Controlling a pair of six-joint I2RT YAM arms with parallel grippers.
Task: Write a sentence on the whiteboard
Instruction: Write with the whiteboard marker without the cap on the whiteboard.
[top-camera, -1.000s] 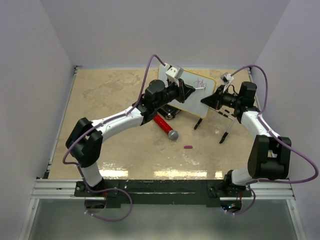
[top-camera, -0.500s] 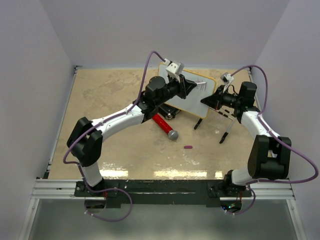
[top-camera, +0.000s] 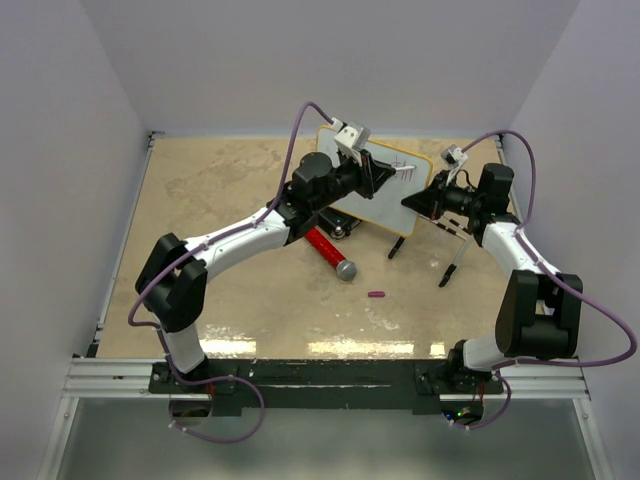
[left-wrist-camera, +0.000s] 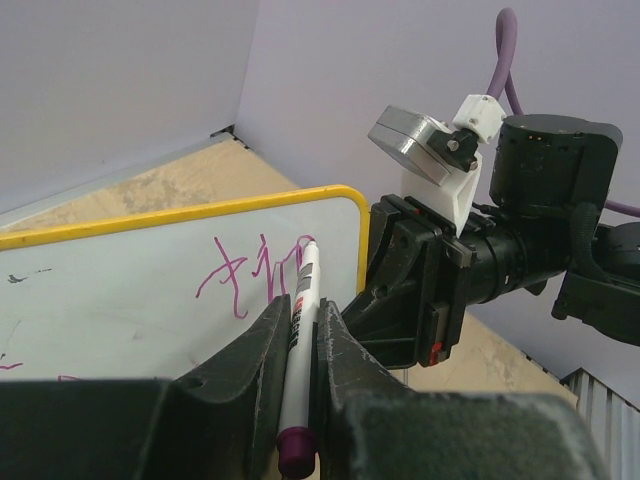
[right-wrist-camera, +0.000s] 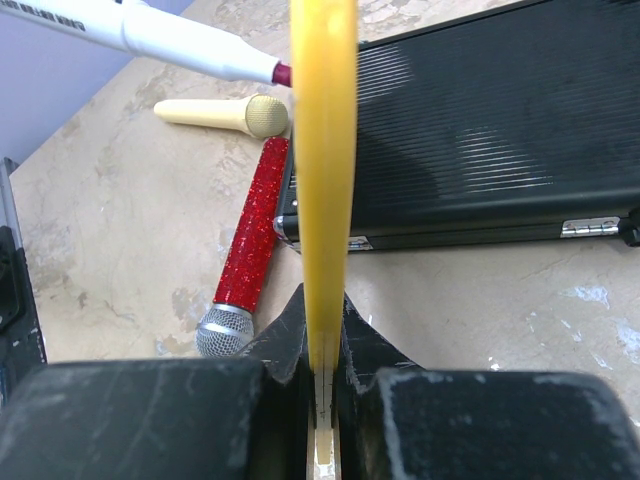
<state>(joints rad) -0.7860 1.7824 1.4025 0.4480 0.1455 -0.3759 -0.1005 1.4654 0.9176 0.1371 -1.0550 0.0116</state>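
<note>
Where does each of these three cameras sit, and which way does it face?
Top external: above and behind the arms, looking down on the table; both arms show.
Left wrist: on the left arm, facing the written side of the whiteboard; left end effector grips the marker.
Right wrist: on the right arm, looking along the whiteboard's rim, clamped in the right end effector.
Shared: both wrist views show whiteboard and marker.

Arm shells: glossy white links with bulky black joint housings on the left arm and the right arm.
Cables: a purple cable along each arm.
Wrist camera: a silver-grey box on a white bracket.
End effectors: left end effector and right end effector, both matte black with scuffed fingers.
Bases: black mounts on a silver aluminium rail.
</note>
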